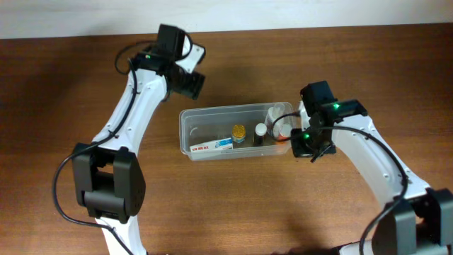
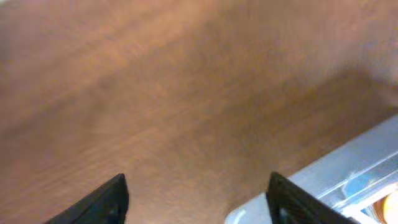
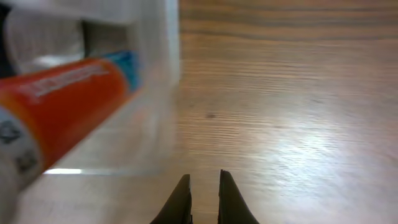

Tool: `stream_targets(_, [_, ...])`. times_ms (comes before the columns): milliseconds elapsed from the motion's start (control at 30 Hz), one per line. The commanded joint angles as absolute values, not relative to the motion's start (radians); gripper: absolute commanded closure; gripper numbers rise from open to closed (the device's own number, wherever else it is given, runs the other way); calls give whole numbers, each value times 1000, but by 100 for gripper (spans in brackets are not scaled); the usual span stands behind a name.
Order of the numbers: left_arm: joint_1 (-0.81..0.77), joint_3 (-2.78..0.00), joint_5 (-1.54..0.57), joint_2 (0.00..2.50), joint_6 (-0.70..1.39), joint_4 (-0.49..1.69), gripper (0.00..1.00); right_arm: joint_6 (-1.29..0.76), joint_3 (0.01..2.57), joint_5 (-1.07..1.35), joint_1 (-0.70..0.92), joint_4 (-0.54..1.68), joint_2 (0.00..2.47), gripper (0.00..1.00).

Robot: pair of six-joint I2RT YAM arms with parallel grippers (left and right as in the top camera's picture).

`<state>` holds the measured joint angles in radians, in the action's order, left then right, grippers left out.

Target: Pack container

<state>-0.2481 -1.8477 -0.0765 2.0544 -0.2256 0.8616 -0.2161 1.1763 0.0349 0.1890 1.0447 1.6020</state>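
Container (image 1: 212,120) holds orange tube (image 3: 59,106); label print unreadable.

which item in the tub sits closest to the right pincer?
The orange-and-white tube, at the container's right end beside the right pincer. The white-capped bottle, yellow-capped bottle and flat box lie further left.

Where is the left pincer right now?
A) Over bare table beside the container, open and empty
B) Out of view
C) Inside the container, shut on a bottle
A: the left pincer has its fingers spread with nothing between them, over bare wood table, with the container off to one side.
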Motion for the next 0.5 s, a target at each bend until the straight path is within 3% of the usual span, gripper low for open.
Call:
stream_targets(0, [-233,-1938,-44,2054,-228,892,19,-339,1231,-144,159,1036,1522,82])
stream_targets(33, [-229,-1949,-44,2051,-228,897,14,-339,1243,-148,149,1026,1516,65])
stream_targets(67, [-223,-1967,-44,2047,-224,908,8,-338,1257,-148,134,1005,1510,39])
stream_targets(100, [-216,-1980,-44,2044,-213,914,3,-337,1271,-147,121,984,1508,21])
stream_targets(133, [-206,-1994,-44,2038,-189,916,1,-316,1290,-143,107,962,1508,14])
stream_targets(333, [-118,-2029,-45,1994,-26,913,0,-142,1373,-139,76,806,1509,0])
stream_targets(467, [-49,-2029,-49,1979,46,921,1,-89,1405,-141,78,655,1509,2])
